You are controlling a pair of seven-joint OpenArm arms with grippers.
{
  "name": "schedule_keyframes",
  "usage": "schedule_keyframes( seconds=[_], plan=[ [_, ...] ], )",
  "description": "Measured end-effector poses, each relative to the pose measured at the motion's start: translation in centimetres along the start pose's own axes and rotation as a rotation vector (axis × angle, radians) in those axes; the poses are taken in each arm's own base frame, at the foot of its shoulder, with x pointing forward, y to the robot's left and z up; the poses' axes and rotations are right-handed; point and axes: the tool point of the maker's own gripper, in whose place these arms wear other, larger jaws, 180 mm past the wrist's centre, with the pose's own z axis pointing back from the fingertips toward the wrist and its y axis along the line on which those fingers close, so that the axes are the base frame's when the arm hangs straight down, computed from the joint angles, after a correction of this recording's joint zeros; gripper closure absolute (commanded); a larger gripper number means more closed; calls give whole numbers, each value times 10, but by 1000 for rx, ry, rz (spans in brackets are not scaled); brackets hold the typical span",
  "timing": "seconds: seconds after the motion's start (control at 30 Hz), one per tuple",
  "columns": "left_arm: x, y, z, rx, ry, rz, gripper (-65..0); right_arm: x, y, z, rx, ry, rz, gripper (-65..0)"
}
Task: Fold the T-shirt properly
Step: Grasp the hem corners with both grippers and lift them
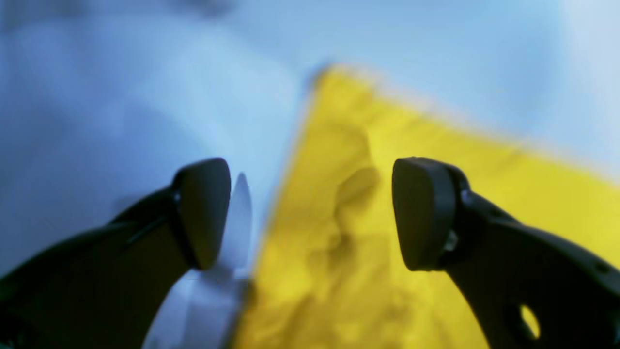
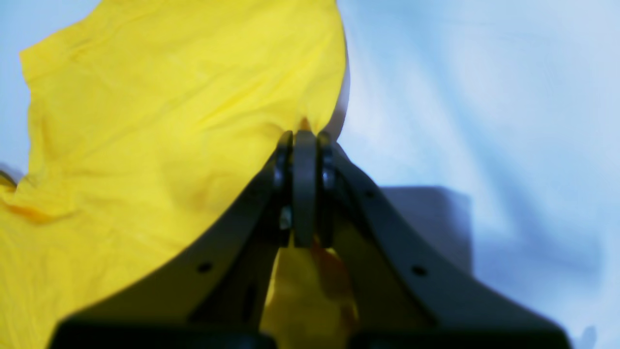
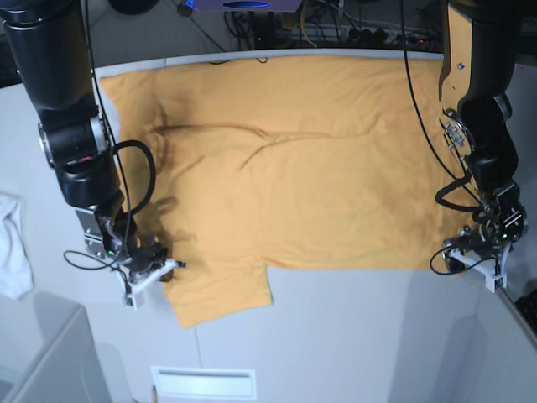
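Observation:
The orange T-shirt (image 3: 285, 176) lies spread flat on the pale table (image 3: 352, 327), with one sleeve toward the front left. It looks yellow in both wrist views. My right gripper (image 3: 165, 270) is shut on the edge of that front-left sleeve; in the right wrist view its jaws (image 2: 305, 140) pinch the cloth edge of the shirt (image 2: 169, 97). My left gripper (image 3: 461, 250) is at the shirt's front-right corner. In the left wrist view it (image 1: 312, 213) is open, straddling the edge of the shirt (image 1: 484, 184), with nothing between the pads.
A small white cloth (image 3: 13, 248) lies at the table's left edge. Cables and equipment (image 3: 336, 25) run behind the table's far edge. The table's front part has a slot (image 3: 201, 384) near the front edge.

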Motion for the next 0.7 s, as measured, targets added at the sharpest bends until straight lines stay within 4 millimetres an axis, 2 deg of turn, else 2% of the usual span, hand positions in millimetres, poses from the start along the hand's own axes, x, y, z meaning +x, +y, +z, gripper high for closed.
schedule_keyframes(
  seconds=[0.07, 0.2, 0.27, 0.37, 0.43, 0.5, 0.7],
  plan=[
    [7, 10, -5, 47, -48, 52, -504, 0, -2, 1, -2, -1, -1, 0],
    [2, 27, -4, 79, -48, 60, -504, -1, -3, 1, -5, 8, -1, 0],
    [7, 24, -4, 73, -59, 62, -504, -1, -3, 1, -5, 8, -1, 0],
    [14, 10, -7, 43, -83, 66, -504, -2, -1, 0, -2, 13, -1, 0],
    [6, 8, -8, 38, -70, 49, -504, -2, 0, 0, -1, 12, -1, 0],
    [-13, 12, -9, 49, -32, -19, -504, -2, 0, 0, -1, 13, -1, 0],
    [-18, 3, -12, 41, -31, -59, -490, -2, 0, 0, 0, 13, -1, 0]
  ],
)
